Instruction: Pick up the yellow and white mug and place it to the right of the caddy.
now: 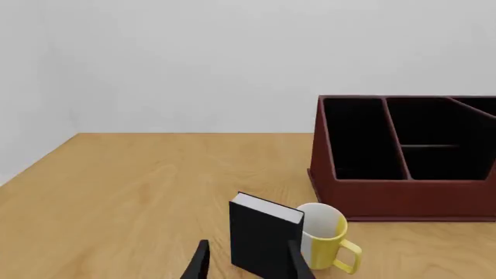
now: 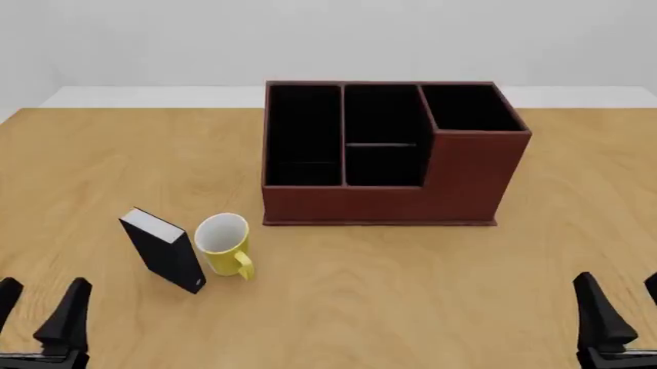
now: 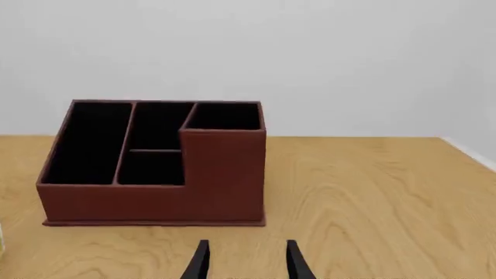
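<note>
Opening stage of the pick: nothing is grasped, and both arms sit at the near edge of the surface [image 2: 92,169]. Your left gripper [image 2: 39,311] has its jaws parted and empty, as does your right gripper [image 2: 624,304]; each wrist view shows two dark fingers with nothing held between them. The mug [image 2: 221,243] stands upright on the left half of the surface, near your left gripper, with its white interior showing and its yellow handle turned toward the near edge. A black box [image 2: 165,250] stands on end just beside it on the left, so close that you cannot tell whether the two touch (in the left wrist view the box [image 1: 262,235] hides part of the mug [image 1: 326,232]). The caddy [image 2: 385,154] sits well behind the mug toward the centre, its taller section at the right end. Every compartment in view is black-lined and appears empty, and the mug appears to hold nothing. The next move seems to call for your left arm to reach forward over the mug and close on the rim or wall on the side away from the box, so as not to topple it. The goal spot, the bare wood to the right of the caddy [image 3: 155,168], is open in the right wrist view.
</note>
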{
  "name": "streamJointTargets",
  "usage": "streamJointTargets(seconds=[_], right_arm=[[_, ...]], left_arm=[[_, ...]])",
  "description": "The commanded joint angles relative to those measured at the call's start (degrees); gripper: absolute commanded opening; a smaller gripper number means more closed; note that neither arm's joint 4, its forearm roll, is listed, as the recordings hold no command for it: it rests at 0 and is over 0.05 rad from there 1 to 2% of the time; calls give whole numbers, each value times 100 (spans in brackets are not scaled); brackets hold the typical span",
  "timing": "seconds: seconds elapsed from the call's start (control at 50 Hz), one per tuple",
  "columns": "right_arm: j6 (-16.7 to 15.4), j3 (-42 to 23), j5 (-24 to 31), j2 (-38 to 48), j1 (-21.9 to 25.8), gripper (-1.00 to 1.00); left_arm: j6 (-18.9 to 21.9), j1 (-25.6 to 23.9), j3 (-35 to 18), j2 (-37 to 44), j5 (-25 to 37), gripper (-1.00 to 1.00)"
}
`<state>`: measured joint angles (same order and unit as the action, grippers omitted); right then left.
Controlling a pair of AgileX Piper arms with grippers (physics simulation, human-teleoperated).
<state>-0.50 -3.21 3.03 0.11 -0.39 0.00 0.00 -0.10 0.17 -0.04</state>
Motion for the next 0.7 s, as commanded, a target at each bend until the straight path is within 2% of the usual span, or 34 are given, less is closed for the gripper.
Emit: streamJointTargets(seconds=[0.02, 0.12, 0.3, 0.4, 0.44, 0.58, 0.6, 0.66, 0.7], right_arm=[[-60, 263, -356, 103, 220, 100], [-190, 270, -625, 385, 201, 100], [-219, 300, -1287, 1070, 372, 100], [-59, 312, -2031, 1979, 794, 100], [-105, 304, -2377, 2386, 936, 100], [143, 50, -2810, 3177, 1438, 100], [65, 22, -2918, 3332, 1521, 100], [114, -55, -3023, 3596, 1730, 100], [3, -94, -3123, 3808, 1893, 100]], left_arm=[[0, 0, -15, 26, -7, 100], [0, 0, -15, 26, -7, 100], [0, 0, -15, 26, -7, 100], [0, 0, -15, 26, -7, 100], [0, 0, -15, 26, -7, 100], [0, 0, -15, 26, -7, 100], [0, 0, -15, 26, -7, 100], [0, 0, -15, 26, -7, 100], [0, 0, -15, 26, -7, 100]])
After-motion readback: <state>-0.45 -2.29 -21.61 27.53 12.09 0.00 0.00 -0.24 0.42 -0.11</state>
